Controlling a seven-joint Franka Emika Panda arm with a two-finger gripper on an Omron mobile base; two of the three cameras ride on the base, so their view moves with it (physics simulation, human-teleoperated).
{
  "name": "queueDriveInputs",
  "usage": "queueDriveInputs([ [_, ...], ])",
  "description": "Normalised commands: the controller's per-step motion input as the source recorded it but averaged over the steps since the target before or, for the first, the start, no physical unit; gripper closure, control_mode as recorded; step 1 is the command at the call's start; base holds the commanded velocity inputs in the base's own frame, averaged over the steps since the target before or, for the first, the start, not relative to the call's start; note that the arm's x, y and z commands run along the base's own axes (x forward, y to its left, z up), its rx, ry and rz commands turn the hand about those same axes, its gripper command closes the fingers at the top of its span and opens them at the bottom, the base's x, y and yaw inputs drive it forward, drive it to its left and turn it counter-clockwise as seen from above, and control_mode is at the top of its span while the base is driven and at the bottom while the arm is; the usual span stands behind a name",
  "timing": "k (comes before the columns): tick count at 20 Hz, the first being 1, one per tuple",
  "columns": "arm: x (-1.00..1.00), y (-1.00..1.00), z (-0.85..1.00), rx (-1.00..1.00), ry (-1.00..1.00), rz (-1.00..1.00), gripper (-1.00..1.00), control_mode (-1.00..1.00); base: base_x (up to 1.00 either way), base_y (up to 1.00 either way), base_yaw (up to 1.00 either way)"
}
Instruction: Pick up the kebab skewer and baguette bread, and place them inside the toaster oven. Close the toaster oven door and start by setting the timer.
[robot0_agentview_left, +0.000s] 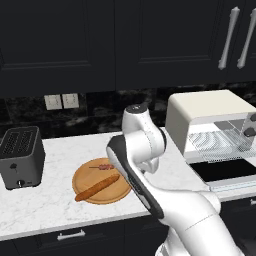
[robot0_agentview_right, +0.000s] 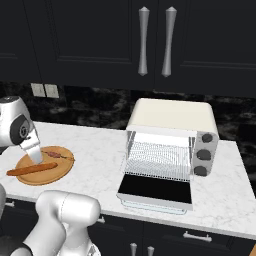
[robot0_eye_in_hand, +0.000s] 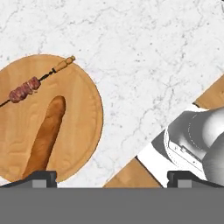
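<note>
Kebab skewer (robot0_eye_in_hand: 26, 89) lies on the round wooden board (robot0_eye_in_hand: 83, 131), meat bunched at mid-stick, and the baguette bread (robot0_eye_in_hand: 46, 138) lies just beside it on the same board, apart from it. Board sits on the marble counter (robot0_agentview_left: 60, 200), the dark slot toaster (robot0_agentview_left: 20, 156) near it on one side. Well off along the counter, the toaster oven (robot0_agentview_right: 172, 120) stands with the toaster oven door (robot0_agentview_right: 156, 190) dropped flat, wire rack (robot0_agentview_right: 159, 160) bare. Above the board the gripper (robot0_eye_in_hand: 111, 177) hangs with jaws wide apart, holding nothing.
</note>
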Motion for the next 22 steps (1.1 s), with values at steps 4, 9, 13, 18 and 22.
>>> queueDriveInputs([
  [4, 0.35, 0.11, -0.36, 0.13, 0.0, -0.11, -1.0, -1.0, 0.0, 0.0, 0.0],
  [9, 0.47, 0.49, -0.6, 0.01, 0.02, 0.0, -1.0, -1.0, 0.0, 0.0, 0.0],
  [13, 0.41, 0.16, -0.37, 0.03, 0.0, 0.13, -1.0, -1.0, 0.0, 0.0, 0.0],
  [18, 0.13, 0.74, -0.39, 0.0, 0.0, 0.09, -1.0, -1.0, 0.0, 0.0, 0.0],
  [22, 0.31, 0.7, -0.26, 0.0, 0.01, 0.0, -1.0, -1.0, 0.0, 0.0, 0.0],
])
